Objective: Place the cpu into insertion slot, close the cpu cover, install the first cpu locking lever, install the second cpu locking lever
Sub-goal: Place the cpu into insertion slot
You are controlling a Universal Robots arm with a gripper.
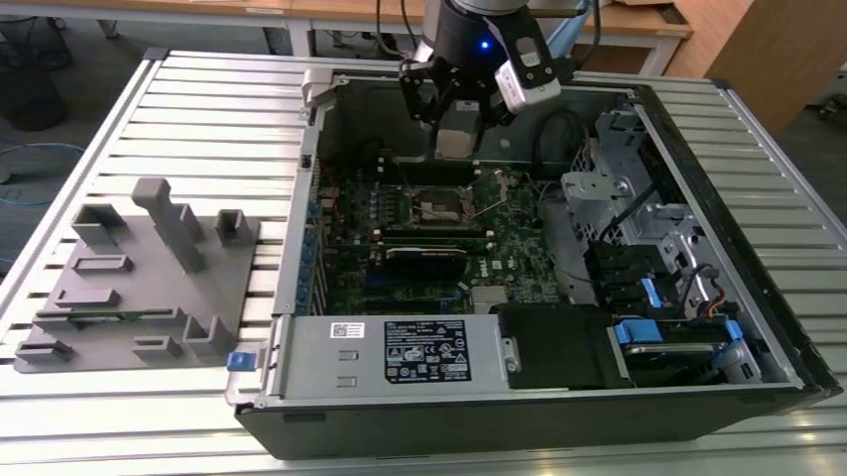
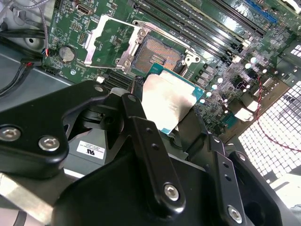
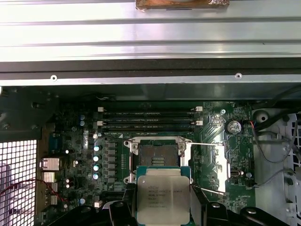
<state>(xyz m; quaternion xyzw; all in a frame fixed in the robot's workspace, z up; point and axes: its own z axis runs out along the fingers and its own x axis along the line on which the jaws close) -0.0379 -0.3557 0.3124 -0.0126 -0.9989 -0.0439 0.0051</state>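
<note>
My gripper (image 1: 454,147) hangs over the far end of the open computer case, above the motherboard. It is shut on the cpu (image 3: 162,195), a flat square chip with a silver top, gripped by two opposite edges between the black fingers (image 2: 136,125). The cpu (image 2: 167,101) floats above the board, just short of the insertion slot (image 3: 156,157). That square black socket (image 2: 157,54) lies bare with its dark centre showing. The cpu cover (image 3: 212,165), a silvery frame, is swung open flat beside the socket, and in the second wrist view the cover (image 2: 110,44) lies the same way. A thin wire lever (image 3: 207,143) stands unlatched.
Long memory slots (image 3: 148,120) run just beyond the socket. The case's metal wall (image 3: 150,70) rises behind them. A power supply (image 1: 397,352) and drive bays (image 1: 662,268) fill the near and right sides. A grey fixture block (image 1: 133,268) sits on the slatted table at the exterior view's left.
</note>
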